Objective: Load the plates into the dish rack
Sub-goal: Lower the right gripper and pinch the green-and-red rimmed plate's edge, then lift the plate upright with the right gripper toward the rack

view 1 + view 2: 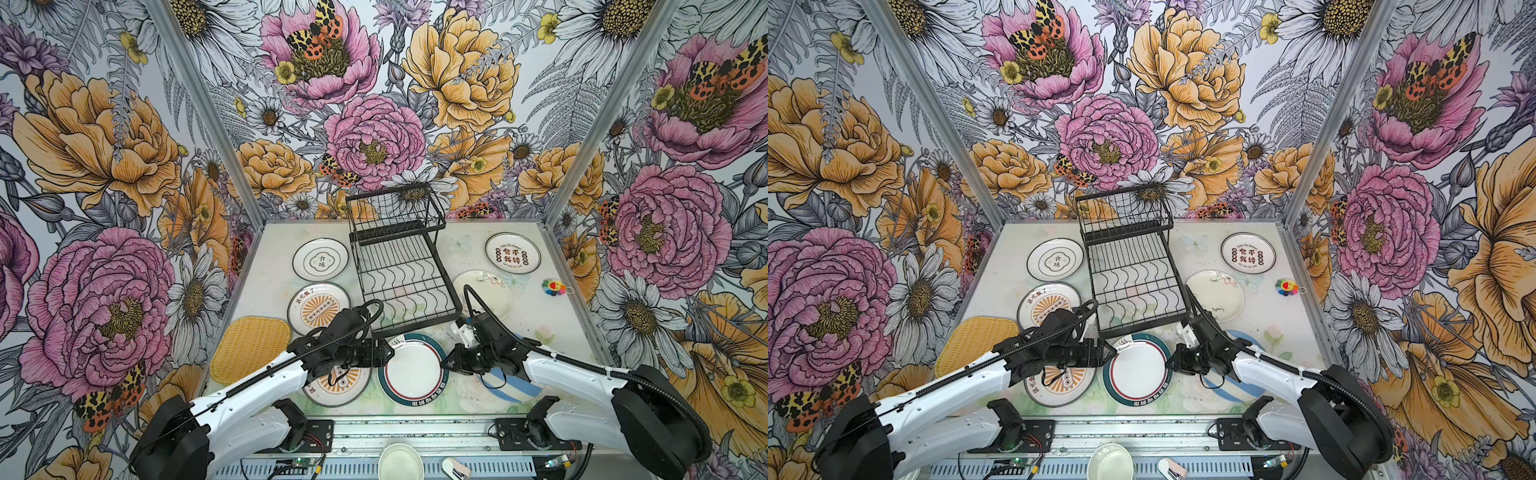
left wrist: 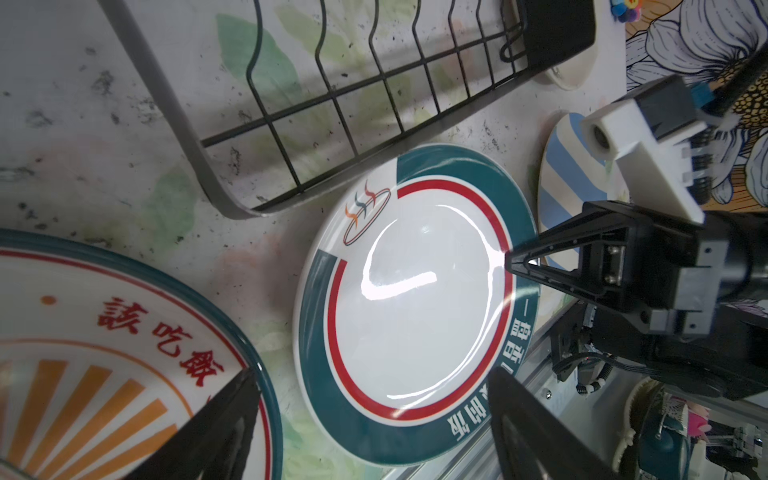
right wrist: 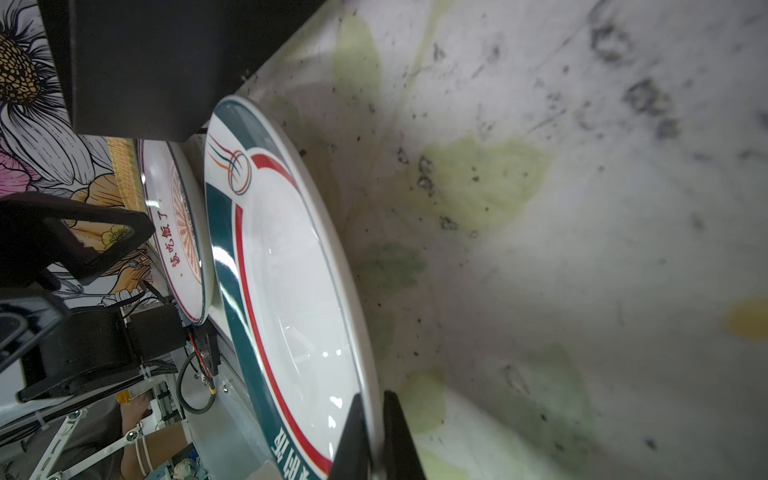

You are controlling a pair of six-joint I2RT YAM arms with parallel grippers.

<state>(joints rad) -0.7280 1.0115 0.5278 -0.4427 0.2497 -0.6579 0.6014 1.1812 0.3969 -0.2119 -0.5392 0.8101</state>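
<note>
Right hand (image 2: 515, 262) grips plate (image 2: 415, 299); stained table (image 1: 557, 316), floral walls (image 1: 374, 104).

Lab robot cell, flower-print walls (image 1: 104, 166), metal frame (image 1: 210, 112), exposed wiring (image 1: 309, 444)

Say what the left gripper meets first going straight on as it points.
Most likely the teal-rimmed plate's near edge, just ahead of the left gripper; its height above the rim is unclear.

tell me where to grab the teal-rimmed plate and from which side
Pinch the rim from the right arm's side, one finger over, one under: the teal-rimmed plate lies face up, so only its raised edge is free. The right gripper is shut there.
</note>
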